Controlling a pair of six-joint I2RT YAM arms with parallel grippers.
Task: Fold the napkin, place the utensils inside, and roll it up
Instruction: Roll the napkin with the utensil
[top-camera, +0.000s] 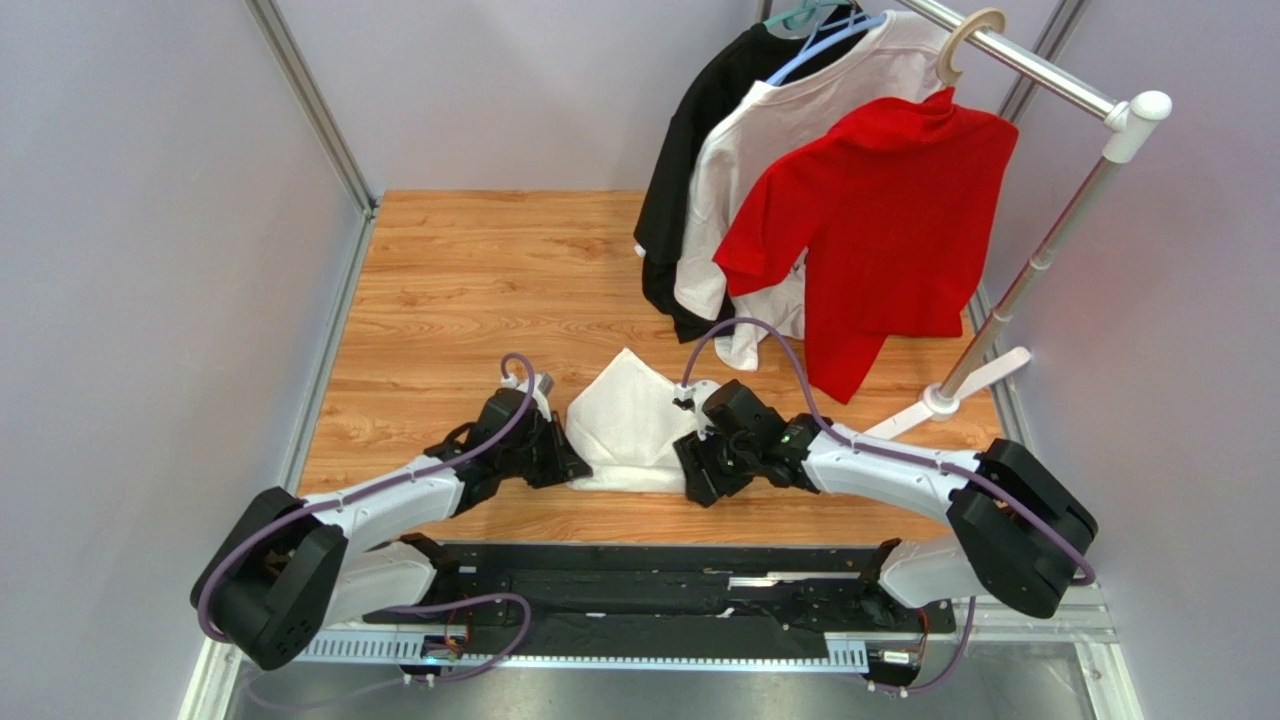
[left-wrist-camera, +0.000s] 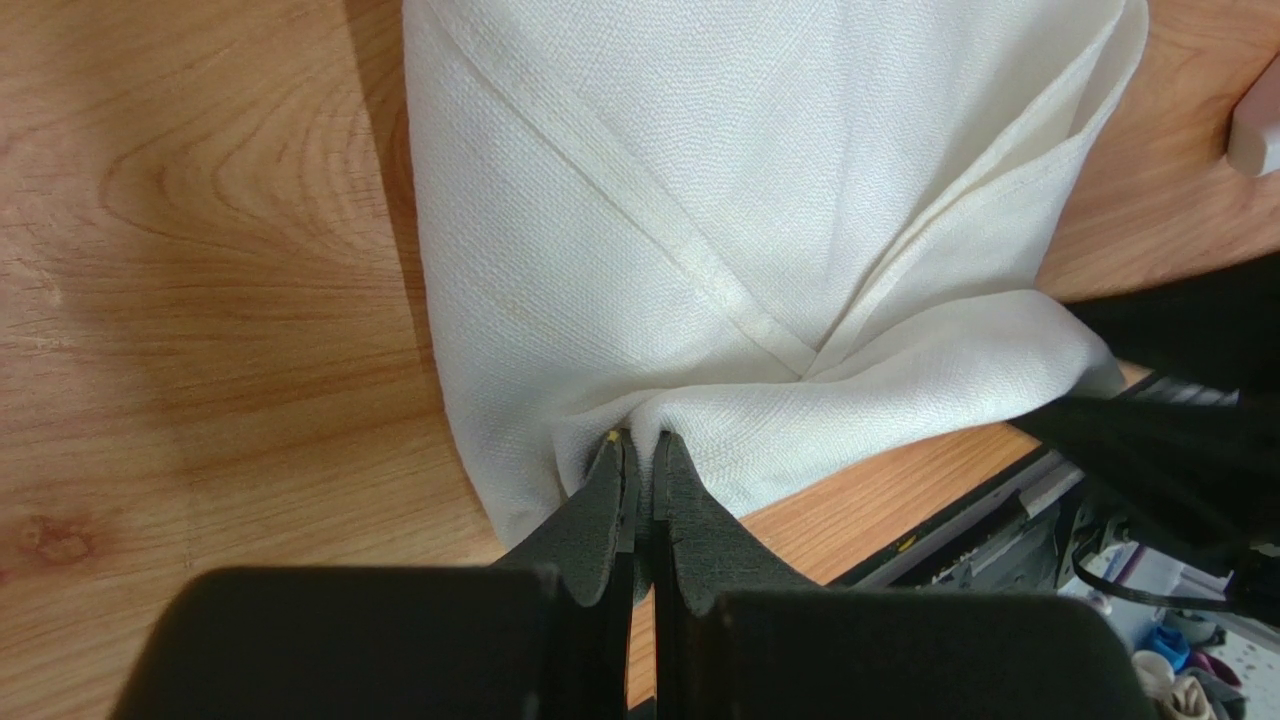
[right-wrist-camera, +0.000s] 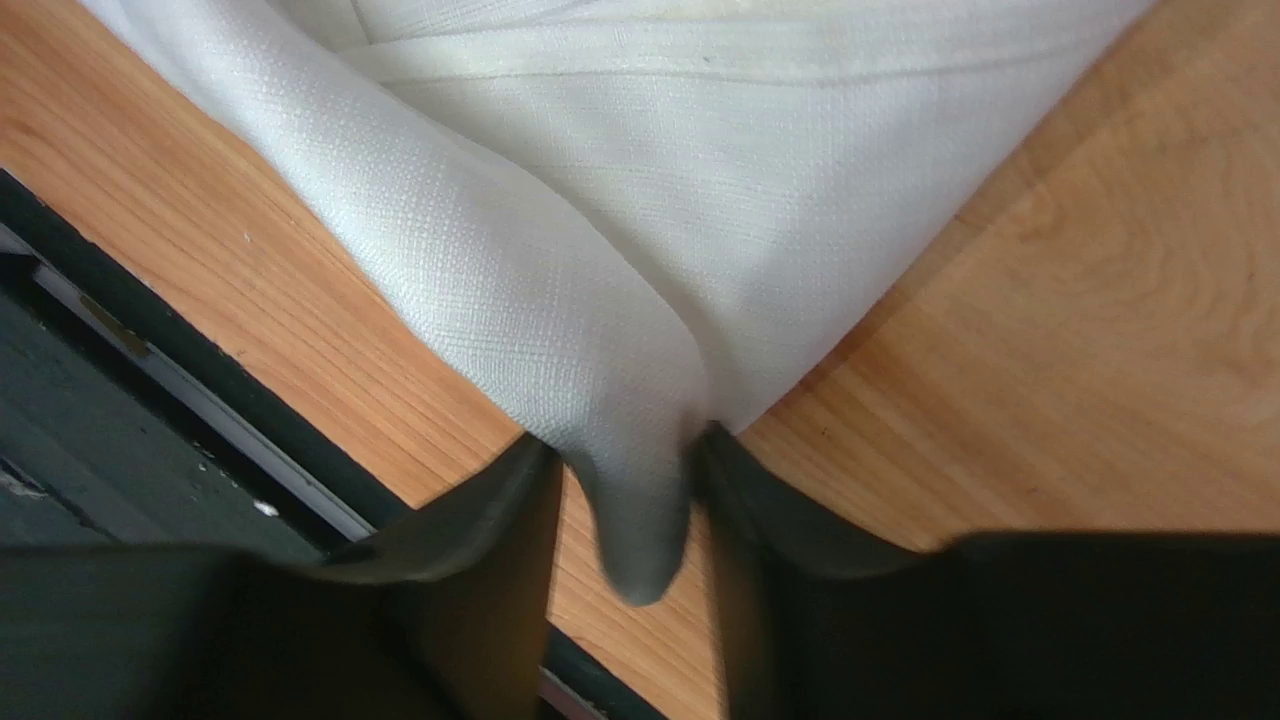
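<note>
The white napkin lies folded into a pointed shape on the wooden table, its near edge rolled up into a thick fold. At the fold's left end my left gripper is shut, pinching the cloth between its fingertips. My right gripper is at the fold's right end. Its jaws stand apart, one on each side of the rounded cloth tip, which hangs between them. In the top view the left gripper and right gripper flank the napkin's near edge. The utensils are hidden.
A clothes rack stands at the back right, its foot on the table, holding a red shirt, a white shirt and a black one. A black rail runs along the near table edge, close in front of the napkin.
</note>
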